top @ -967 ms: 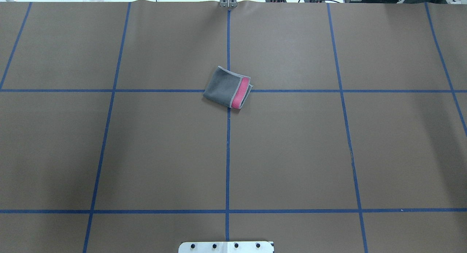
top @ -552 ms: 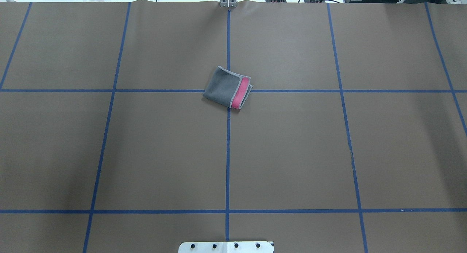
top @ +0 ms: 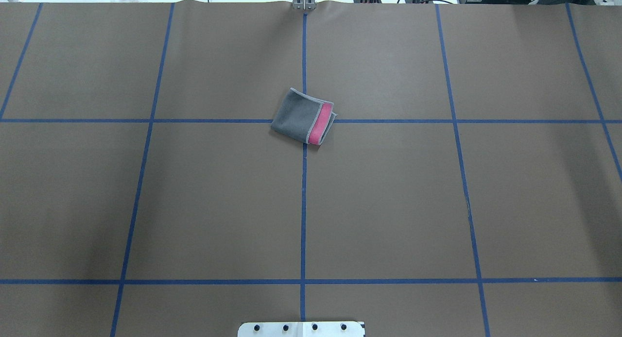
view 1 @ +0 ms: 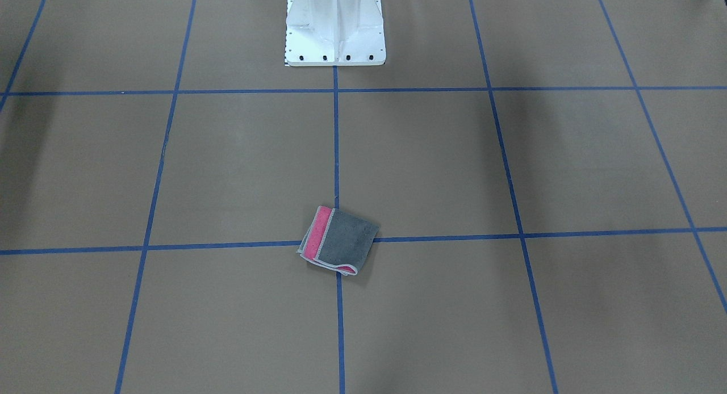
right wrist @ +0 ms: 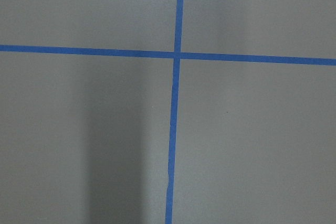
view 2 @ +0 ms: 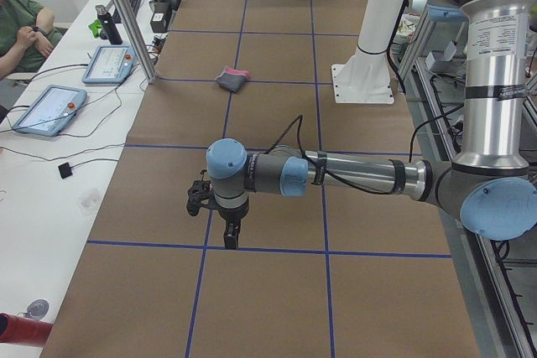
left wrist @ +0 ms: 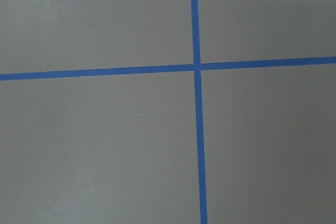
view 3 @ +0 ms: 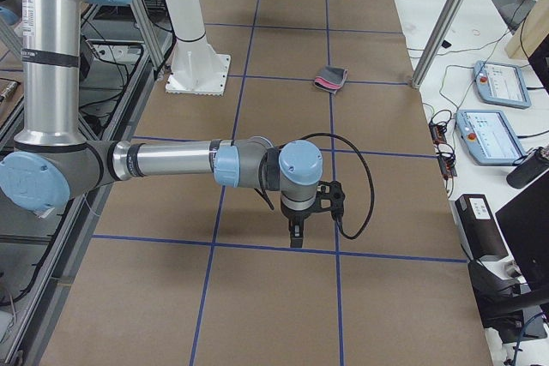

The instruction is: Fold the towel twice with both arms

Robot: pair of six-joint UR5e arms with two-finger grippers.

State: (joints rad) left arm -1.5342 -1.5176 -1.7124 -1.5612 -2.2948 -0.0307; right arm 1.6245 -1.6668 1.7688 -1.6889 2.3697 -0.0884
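In the front-facing view you find the towel (view 1: 341, 240) lying flat on the desk (view 1: 454, 155), across a crossing of the blue tape lines (view 1: 336, 155) and well apart from the white pedestal base (view 1: 335, 30). It is a compact packet, dark grey on top, and no arm shows here. From overhead the towel (top: 303, 116) sits slightly askew in the far half of the desk, with a pink strip and layered edges along its right side. From the left end, your left arm (view 2: 361, 175) reaches low over the desk far from the towel (view 2: 232, 79); the left fingers (view 2: 232, 236) point down, but you cannot tell whether they are open or closed. From the right end it is the same: the right arm (view 3: 171, 160) is well apart from the towel (view 3: 329, 78), and the state of the right fingers (view 3: 295, 233) cannot be told. Both wrist views show only bare desk and tape. The cloth should be light, soft and limp, and it looks folded twice already. If you tidy it, pinch every layer at a stitched corner, or the top one may peel open.
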